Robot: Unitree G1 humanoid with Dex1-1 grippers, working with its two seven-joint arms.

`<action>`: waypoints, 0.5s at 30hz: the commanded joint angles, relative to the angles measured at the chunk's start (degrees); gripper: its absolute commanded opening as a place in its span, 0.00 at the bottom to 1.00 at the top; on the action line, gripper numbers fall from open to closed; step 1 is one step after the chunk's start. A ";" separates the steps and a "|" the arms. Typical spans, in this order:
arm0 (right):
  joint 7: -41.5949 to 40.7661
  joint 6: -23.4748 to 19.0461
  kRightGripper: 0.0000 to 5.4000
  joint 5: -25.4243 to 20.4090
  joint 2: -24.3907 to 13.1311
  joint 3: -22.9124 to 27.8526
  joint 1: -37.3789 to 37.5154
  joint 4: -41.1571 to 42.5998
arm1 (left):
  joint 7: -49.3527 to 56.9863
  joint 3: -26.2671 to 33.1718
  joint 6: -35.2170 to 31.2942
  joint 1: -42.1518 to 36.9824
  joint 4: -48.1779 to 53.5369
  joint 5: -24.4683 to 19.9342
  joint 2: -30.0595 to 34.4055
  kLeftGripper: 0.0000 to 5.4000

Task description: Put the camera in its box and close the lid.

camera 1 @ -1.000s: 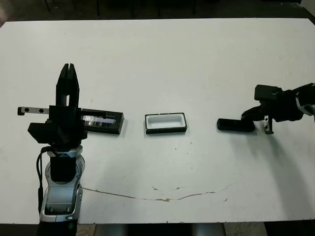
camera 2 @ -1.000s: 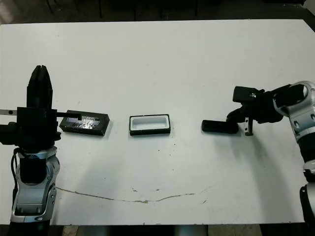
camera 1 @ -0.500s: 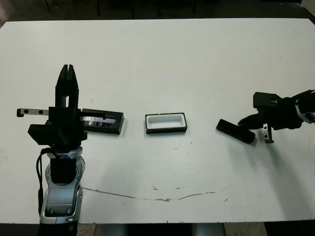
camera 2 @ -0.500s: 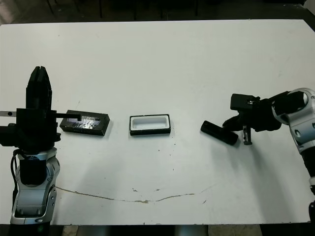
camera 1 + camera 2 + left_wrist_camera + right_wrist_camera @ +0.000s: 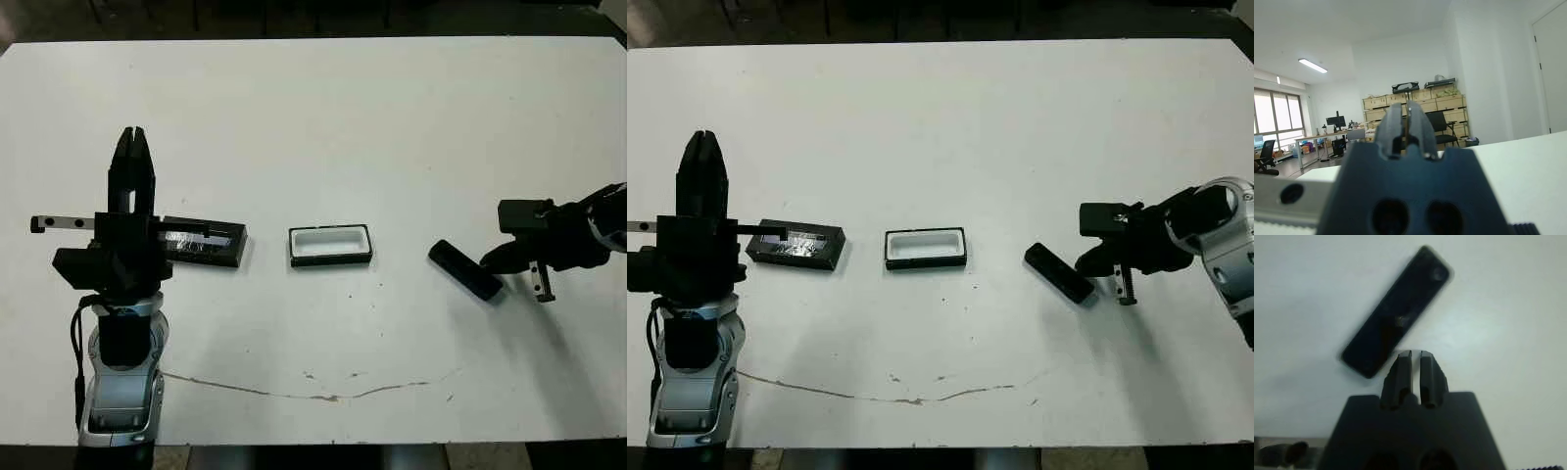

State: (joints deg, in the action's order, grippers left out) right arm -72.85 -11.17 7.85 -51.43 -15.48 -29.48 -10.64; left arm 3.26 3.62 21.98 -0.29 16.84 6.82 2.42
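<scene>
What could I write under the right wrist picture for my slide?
Robot's right gripper, fingers shut, beside the slanted black camera on the white table.

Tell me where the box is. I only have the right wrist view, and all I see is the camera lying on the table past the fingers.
Observer: The box sits mid-table, to the robot's left of the camera, open with nothing inside.
Operator: And the lid?
Observer: The lid lies flat on the table further left, apart from the box.
Operator: Is the left arm in the way?
Observer: The left gripper is held above the table near the lid's outer end, fingers together and holding nothing.
</scene>
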 commanded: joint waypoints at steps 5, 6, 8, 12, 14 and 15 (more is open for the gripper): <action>20.38 4.97 0.00 2.44 2.85 7.05 6.14 0.56 | 0.26 0.22 -0.63 0.71 -0.45 0.56 0.29 0.00; 21.27 4.95 0.00 1.24 3.41 8.27 5.95 0.73 | 0.27 0.16 -0.87 0.80 -0.36 0.45 0.18 0.00; 22.36 4.44 0.00 -2.50 4.78 11.41 5.65 1.66 | 0.34 0.09 -1.82 1.00 0.04 0.29 -0.11 0.00; 18.48 -4.73 0.00 -19.88 8.61 20.63 4.00 5.39 | 0.55 0.18 -0.96 0.88 -0.50 0.89 0.07 0.00; 17.35 -9.59 0.00 -26.91 9.41 23.60 4.05 8.30 | 0.68 0.15 -0.89 0.89 -0.61 1.01 0.05 0.00; 17.33 -11.76 0.00 -29.48 9.47 24.62 4.57 10.08 | 0.75 0.13 -0.99 0.95 -0.56 1.03 -0.02 0.00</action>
State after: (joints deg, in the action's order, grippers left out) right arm -54.87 -19.70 -18.78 -42.51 7.66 -25.49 -2.36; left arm 3.72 3.57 21.41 -0.21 16.88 7.18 2.12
